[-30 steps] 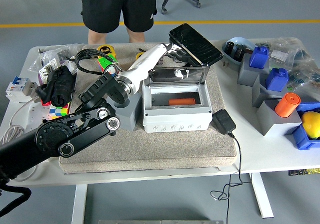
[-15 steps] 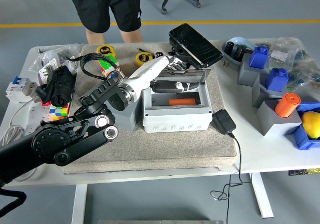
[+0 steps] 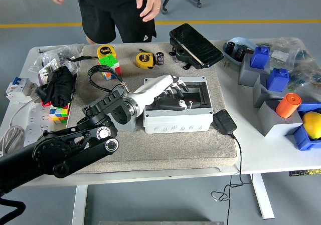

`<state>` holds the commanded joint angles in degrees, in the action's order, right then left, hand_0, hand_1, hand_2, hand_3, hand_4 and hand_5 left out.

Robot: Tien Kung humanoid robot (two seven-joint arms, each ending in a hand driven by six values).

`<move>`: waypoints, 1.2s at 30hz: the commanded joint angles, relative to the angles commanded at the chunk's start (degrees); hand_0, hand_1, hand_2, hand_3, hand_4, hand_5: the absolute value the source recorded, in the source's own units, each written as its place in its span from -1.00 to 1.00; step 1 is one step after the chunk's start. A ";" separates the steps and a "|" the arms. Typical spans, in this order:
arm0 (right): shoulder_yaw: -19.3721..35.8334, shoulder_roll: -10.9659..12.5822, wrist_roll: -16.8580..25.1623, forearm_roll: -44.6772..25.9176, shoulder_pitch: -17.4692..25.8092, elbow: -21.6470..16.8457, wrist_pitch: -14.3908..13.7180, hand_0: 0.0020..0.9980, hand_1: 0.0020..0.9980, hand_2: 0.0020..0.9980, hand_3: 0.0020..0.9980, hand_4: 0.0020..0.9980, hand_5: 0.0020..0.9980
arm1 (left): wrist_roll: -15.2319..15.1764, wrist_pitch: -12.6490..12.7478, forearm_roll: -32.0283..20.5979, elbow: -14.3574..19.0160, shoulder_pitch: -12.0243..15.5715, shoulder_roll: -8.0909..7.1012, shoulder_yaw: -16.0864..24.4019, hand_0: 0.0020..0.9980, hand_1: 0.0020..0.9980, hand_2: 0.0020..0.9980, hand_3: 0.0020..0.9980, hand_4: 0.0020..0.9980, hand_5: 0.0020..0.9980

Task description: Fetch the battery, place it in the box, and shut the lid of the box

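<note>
Grey mat (image 3: 165, 147) carries box (image 3: 178, 117) beside charger (image 3: 224, 122).

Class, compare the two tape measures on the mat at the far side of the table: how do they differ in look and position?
The left tape measure sits nearer the mat's far left corner, beside a green-topped puzzle cube; the right tape measure lies closer to the centre, next to a small dark battery. The left one's dark face label shows plainly; the right one shows more yellow casing. Both are round, yellow and black, untouched by any hand.
</note>
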<state>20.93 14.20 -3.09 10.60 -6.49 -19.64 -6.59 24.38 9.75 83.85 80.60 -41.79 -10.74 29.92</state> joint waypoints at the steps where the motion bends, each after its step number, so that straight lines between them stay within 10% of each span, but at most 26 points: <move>1: 0.04 -0.02 0.01 0.02 -0.01 -0.02 -0.01 0.15 0.29 0.34 0.17 0.91 -0.04 | -0.11 0.05 -0.12 0.11 0.09 -0.01 0.04 -0.25 0.09 0.24 0.30 1.00 0.43; 7: 0.05 -0.14 0.03 0.05 -0.02 0.00 -0.03 0.15 0.29 0.34 0.17 0.91 -0.04 | -4.13 3.78 -2.97 1.04 1.26 -0.34 2.35 -0.25 0.09 0.24 0.30 1.00 0.43; 16: 0.11 -0.29 -0.02 -0.06 -0.08 0.20 -0.03 0.15 0.29 0.34 0.17 0.91 -0.04 | -18.57 15.21 -22.54 -0.46 6.77 -1.39 11.33 -0.13 0.20 0.23 0.30 1.00 0.35; 21: 0.19 -0.48 -0.01 -0.13 -0.33 0.36 -0.11 0.15 0.29 0.34 0.17 0.91 -0.04 | -22.12 15.65 -31.37 -2.67 10.42 -1.95 17.05 0.01 0.26 0.25 0.32 1.00 0.32; 36: -0.80 -1.03 -0.05 -0.83 -0.75 0.78 -0.11 0.15 0.29 0.34 0.17 0.90 -0.03 | -25.40 14.03 -35.06 -5.33 19.89 -5.92 31.37 0.05 0.28 0.26 0.33 1.00 0.27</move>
<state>20.12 13.17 -3.14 9.77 -7.24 -18.86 -6.69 -1.03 23.78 48.79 75.27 -21.90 -16.65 61.29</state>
